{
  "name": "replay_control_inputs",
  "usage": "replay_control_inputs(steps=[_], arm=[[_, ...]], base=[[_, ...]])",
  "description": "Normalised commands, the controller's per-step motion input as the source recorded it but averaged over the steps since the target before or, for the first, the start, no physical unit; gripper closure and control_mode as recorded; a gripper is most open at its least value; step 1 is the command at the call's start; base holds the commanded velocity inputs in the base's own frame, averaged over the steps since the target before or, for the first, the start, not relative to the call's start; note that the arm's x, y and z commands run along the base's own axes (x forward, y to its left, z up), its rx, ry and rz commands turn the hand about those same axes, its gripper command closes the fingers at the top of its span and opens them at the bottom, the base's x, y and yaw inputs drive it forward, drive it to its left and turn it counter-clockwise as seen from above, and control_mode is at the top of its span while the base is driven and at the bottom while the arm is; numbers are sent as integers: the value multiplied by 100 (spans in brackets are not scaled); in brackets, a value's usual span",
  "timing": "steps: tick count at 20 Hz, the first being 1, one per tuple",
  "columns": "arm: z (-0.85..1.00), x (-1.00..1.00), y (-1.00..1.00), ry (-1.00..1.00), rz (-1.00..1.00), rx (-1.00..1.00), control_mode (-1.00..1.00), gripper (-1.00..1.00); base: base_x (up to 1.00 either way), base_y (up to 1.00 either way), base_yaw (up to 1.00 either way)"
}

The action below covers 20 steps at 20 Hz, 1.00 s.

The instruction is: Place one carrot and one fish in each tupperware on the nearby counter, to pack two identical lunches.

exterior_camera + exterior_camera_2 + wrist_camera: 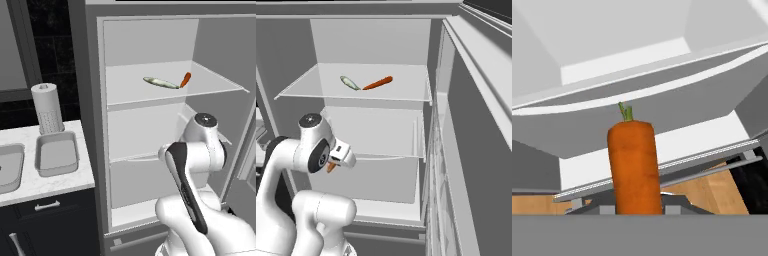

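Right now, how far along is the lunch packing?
Nothing visibly packed yet: the tupperware on the counter is empty. In hand: the gripper is shut on a carrot. Left: a fish and another carrot lie on the fridge shelf.

Flat, even rendered light; soft, low-resolution edges.

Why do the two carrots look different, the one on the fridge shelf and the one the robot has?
The shelf carrot lies flat on the upper fridge shelf beside a fish; the held carrot is off any shelf, down by the end effector. The shelf carrot touches nothing of the robot; the held carrot sits between the closed fingers. Both are orange.
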Motion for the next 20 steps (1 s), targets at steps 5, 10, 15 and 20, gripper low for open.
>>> replay_control_inputs(steps=[5,10,15,20], arm=[[2,-60,0,5,0,0,100,100],[0,0,0,0,0,0,100,100],[0,0,0,0,0,0,100,100],[0,0,0,0,0,0,100,100]], base=[[-40,0,1],[-100,43,10],[-27,100,4],[47,100,0]])
